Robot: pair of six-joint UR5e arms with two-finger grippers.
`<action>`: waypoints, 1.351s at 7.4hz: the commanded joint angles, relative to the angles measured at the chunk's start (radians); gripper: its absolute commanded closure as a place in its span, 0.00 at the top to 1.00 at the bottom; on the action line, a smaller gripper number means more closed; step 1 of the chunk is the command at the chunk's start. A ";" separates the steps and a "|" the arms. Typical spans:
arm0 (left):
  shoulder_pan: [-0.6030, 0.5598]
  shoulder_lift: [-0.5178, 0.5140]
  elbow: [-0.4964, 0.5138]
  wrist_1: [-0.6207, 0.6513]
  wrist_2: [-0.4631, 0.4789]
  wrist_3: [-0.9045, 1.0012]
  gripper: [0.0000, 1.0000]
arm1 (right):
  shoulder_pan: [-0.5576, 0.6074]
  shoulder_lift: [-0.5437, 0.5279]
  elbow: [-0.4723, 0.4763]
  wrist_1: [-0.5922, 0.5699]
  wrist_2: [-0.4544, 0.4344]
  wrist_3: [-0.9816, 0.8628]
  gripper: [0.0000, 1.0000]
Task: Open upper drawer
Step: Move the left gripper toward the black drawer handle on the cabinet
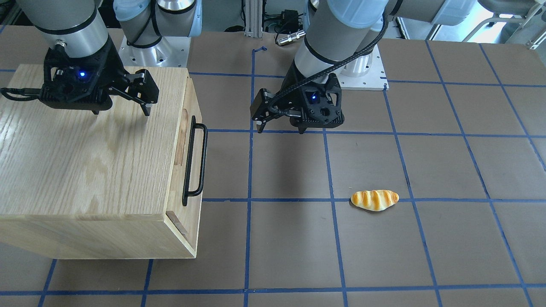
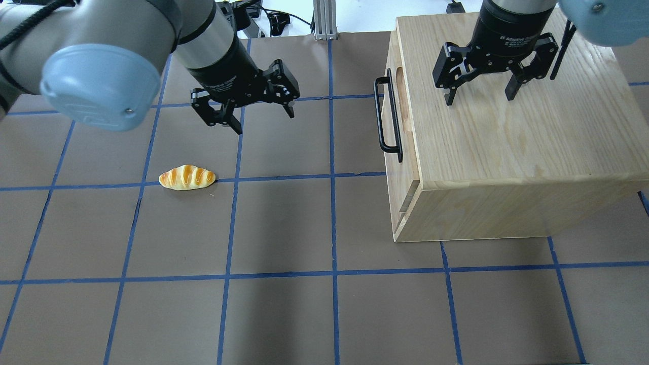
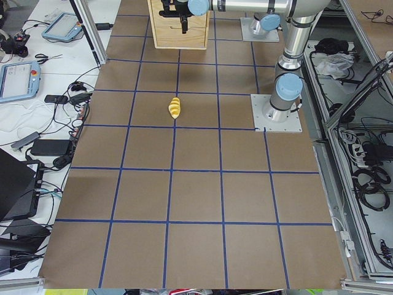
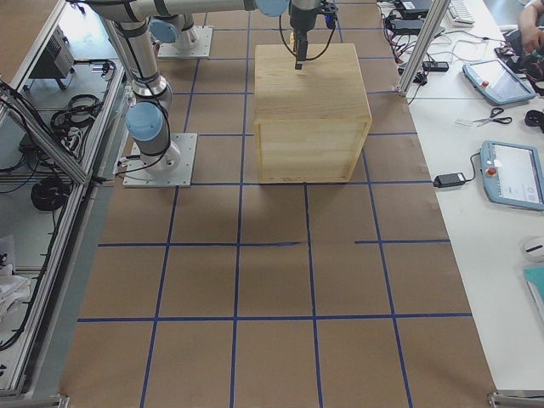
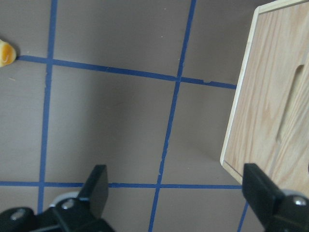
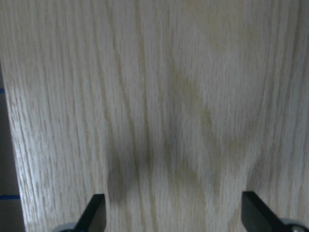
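Observation:
The upper drawer (image 1: 182, 170) is the top front of a light oak cabinet (image 2: 507, 142), with a long black bar handle (image 1: 195, 160) and an oblong slot. Its front sits close against the cabinet body. It also shows in the overhead view (image 2: 405, 152) and in the left wrist view (image 5: 270, 96). My left gripper (image 2: 265, 123) is open and empty, high over the table, well apart from the handle (image 2: 388, 116). My right gripper (image 2: 479, 99) is open and empty, just above the cabinet's top; its fingers (image 6: 94, 212) frame bare oak.
A yellow bread roll (image 2: 186, 177) lies on the brown table with its blue tape grid (image 2: 332, 228), on my left side. It also shows in the front-facing view (image 1: 374, 199). Operators' desks with tablets (image 3: 18, 77) stand past the table's far edge.

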 commanded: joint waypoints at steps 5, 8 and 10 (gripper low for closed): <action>-0.066 -0.151 0.020 0.263 -0.145 -0.209 1.00 | 0.001 0.000 0.001 0.000 0.000 0.001 1.00; -0.102 -0.191 0.024 0.317 -0.150 -0.257 1.00 | 0.001 0.000 0.000 0.000 0.000 0.001 1.00; -0.102 -0.194 0.024 0.317 -0.150 -0.237 1.00 | 0.001 0.000 0.000 0.000 0.000 0.001 1.00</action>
